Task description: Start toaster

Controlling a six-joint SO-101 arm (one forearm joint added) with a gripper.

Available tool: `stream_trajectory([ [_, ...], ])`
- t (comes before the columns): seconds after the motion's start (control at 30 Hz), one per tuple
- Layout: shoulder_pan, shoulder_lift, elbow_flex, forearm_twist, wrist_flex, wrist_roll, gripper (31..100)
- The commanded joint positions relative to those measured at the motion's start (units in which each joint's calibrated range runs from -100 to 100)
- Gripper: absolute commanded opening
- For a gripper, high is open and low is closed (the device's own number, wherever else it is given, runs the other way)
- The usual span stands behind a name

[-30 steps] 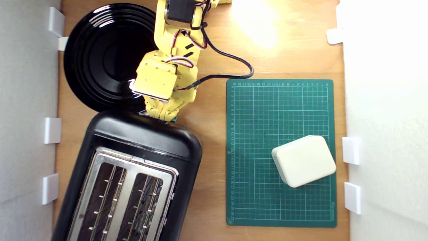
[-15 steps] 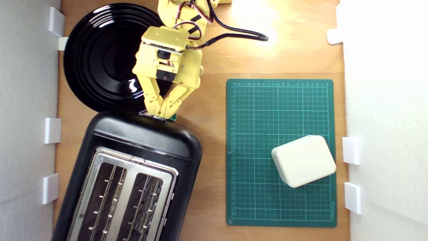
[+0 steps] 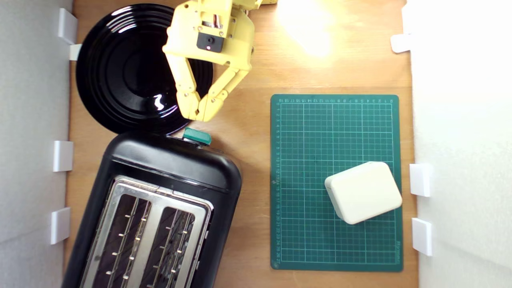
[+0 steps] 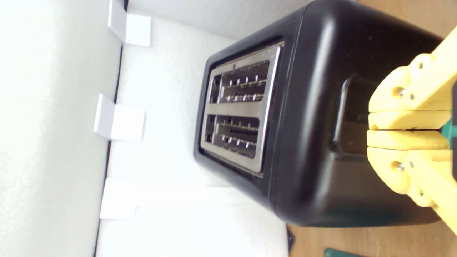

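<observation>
The glossy black toaster (image 3: 168,164) with a silver two-slot top plate (image 3: 148,236) lies at the lower part of the exterior view's left side. Its teal-green lever knob (image 3: 197,136) juts from the end that faces the arm. My yellow gripper (image 3: 199,113) hangs just beyond that knob, apart from it, fingertips pressed together and holding nothing. In the wrist view the toaster (image 4: 314,117) fills the middle, its slots (image 4: 237,110) in sight, and the shut gripper (image 4: 371,129) covers most of the lever, of which only a teal sliver (image 4: 450,130) shows.
A round black plate (image 3: 120,68) lies beside the toaster's lever end, partly under the arm. A green cutting mat (image 3: 336,132) at the exterior view's right carries a cream rounded box (image 3: 363,192). White foam walls with white clips (image 3: 63,156) border both sides.
The gripper has drawn back from the toaster's lever end towards the plate, uncovering the teal knob it was over. Its fingers stay together.
</observation>
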Motion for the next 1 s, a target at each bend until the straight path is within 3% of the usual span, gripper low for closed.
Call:
stream_trajectory([
  [0.0,-0.5,-8.4,-0.3,0.3,8.1,0.2,31.4],
  [0.2,-0.6,-18.4,4.9,-0.7,16.8,1.7,31.4],
  [0.47,-0.5,-30.5,20.9,-0.7,17.7,2.1,31.4],
  [0.97,0.4,-31.3,37.8,-0.7,17.6,1.1,31.4],
])
